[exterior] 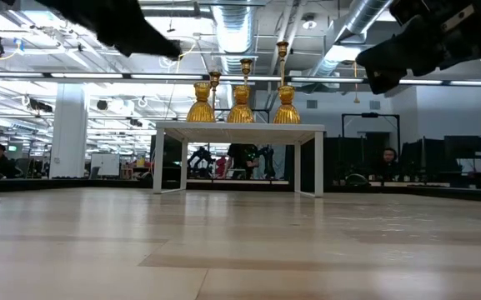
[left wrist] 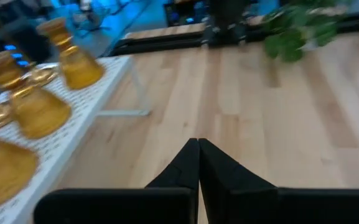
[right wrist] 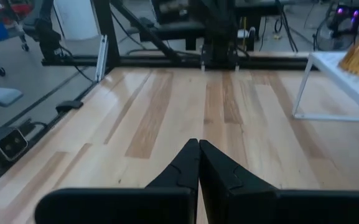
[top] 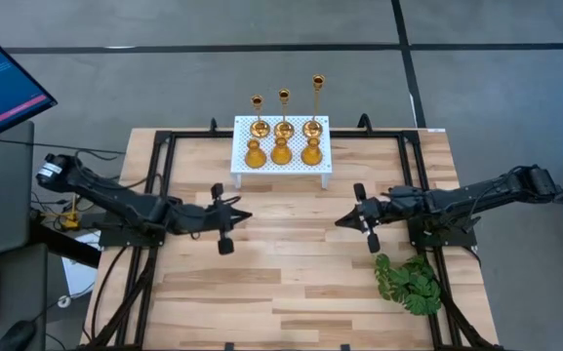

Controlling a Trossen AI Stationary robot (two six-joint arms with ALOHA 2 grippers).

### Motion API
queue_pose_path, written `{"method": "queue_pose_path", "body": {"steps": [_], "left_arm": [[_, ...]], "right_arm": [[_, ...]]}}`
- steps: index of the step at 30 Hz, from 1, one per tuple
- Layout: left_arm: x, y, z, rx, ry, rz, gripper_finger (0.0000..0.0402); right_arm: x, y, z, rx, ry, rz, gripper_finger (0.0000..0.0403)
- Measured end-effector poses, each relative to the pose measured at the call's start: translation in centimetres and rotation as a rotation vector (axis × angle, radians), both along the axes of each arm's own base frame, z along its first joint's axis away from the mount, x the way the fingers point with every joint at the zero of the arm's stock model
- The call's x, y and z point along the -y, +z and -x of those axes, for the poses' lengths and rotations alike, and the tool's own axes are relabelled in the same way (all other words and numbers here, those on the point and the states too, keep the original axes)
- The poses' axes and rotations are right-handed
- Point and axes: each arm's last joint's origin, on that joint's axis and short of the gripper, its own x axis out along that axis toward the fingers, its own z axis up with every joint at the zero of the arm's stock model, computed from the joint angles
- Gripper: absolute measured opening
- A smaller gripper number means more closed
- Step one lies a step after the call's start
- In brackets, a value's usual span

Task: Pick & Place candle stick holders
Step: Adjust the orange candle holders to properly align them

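A: High view: six shiny gold candle stick holders (top: 283, 136) all sit on the white perforated metal stand (top: 323, 166). Three slim brass sticks line its far edge, three squat bulbous ones its near edge. Left gripper (top: 245, 214) hovers off the stand's near-left corner, right gripper (top: 342, 221) off its near-right corner. Neither touches anything.

B: Low view?

A: Stand's four legs are on the pale wooden table (exterior: 240, 250), with the holders in a tight cluster on top. Arms hang above, well clear.

B: Left wrist view?

A: Jaws pressed together, nothing held. Squat holders just beside, on the stand. Leafy green plant (left wrist: 297, 31) sits well beyond, away from the stand.

B: Right wrist view?

A: Jaws also closed and empty. Only the stand's corner and one gold base show.

B: Advice for the pick?

A: I'd open first and take a near-row squat piece. Come in level around its neck and lift straight up. The pieces are packed tight, so knocking a slim stick is my worry.
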Motion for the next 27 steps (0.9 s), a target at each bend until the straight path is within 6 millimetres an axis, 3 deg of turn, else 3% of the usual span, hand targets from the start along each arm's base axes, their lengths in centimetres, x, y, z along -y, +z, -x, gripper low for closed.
{"method": "queue_pose_path", "body": {"steps": [8,15,27], "left_arm": [[-1.2,-2.1,0.2,-0.019,0.214,-0.055,0.0005],[-2.0,-2.3,0.1,-0.038,0.244,-0.121,0.0005],[-1.5,-2.9,-1.6,0.005,0.226,-0.059,0.0004]], "right_arm": [[0.1,0.1,0.0,0.02,-0.021,0.052,0.0],[0.8,0.8,-0.2,0.09,-0.245,0.132,0.0],[1.4,1.4,-0.3,0.153,-0.228,0.158,0.0]]}}
